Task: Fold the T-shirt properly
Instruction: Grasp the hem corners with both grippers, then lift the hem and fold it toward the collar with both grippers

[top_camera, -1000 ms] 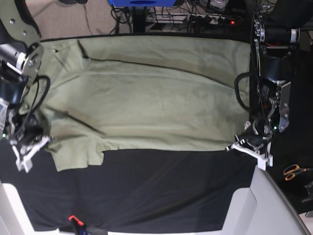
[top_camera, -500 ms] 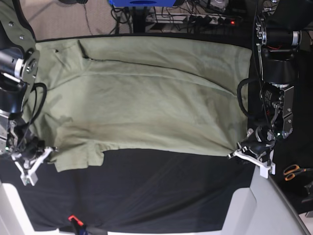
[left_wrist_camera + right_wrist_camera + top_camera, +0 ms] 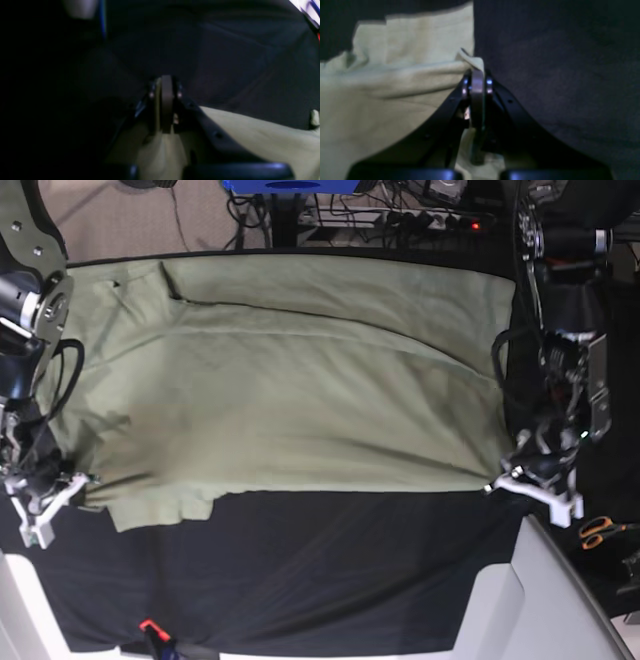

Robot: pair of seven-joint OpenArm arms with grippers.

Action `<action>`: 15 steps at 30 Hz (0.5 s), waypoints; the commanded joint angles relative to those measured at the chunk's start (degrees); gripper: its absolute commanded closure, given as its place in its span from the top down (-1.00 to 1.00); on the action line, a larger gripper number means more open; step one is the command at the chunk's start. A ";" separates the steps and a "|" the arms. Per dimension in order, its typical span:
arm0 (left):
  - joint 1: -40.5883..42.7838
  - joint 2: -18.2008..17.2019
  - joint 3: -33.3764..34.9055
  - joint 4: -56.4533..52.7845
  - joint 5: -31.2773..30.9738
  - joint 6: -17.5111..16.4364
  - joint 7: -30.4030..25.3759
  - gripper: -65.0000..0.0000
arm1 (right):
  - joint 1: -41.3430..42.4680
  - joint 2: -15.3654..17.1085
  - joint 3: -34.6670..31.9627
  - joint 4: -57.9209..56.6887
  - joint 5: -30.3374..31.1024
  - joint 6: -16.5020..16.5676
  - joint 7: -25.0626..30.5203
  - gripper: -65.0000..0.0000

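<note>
Pinching: left gripper point(image 3: 163, 100), jaws pressed together on a thin fold of the T-shirt point(image 3: 290, 380) at its near corner by the bench's edge; right gripper point(image 3: 477, 82), likewise clamped on a small tuck of cloth at the opposite near corner.

T-shirt: pale green, spread wide across the black table cloth point(image 3: 330, 570), far edge along the back of the bench, near hem stretched between the two grippers, one sleeve point(image 3: 160, 502) hanging loose below the hem on the right gripper's side.

Risks, judged: both holds take only a narrow bite of fabric, so a hard pull could slip a corner free; uneven travel of the arms would skew the fold; the loose sleeve may drag or bunch beneath the body.

Surroundings: scissors point(image 3: 600, 530) with orange handles off the cloth beyond the left gripper; cables and a power strip point(image 3: 430, 220) behind the bench. Neither lies on the T-shirt.
</note>
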 commanded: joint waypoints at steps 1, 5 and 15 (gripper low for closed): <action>-1.08 -0.90 -0.25 2.13 -0.33 -0.03 -1.87 -1.00 | 1.48 1.50 0.13 1.04 0.31 -0.31 1.37 -1.00; 1.30 -0.90 -0.16 3.98 -0.33 -0.03 -1.87 -1.00 | 0.52 1.68 0.13 1.04 0.31 -0.31 1.37 -1.00; 4.02 -0.73 -0.25 5.91 -0.33 -0.03 -1.87 -1.00 | -0.89 1.41 0.04 5.88 0.31 0.05 1.55 -1.00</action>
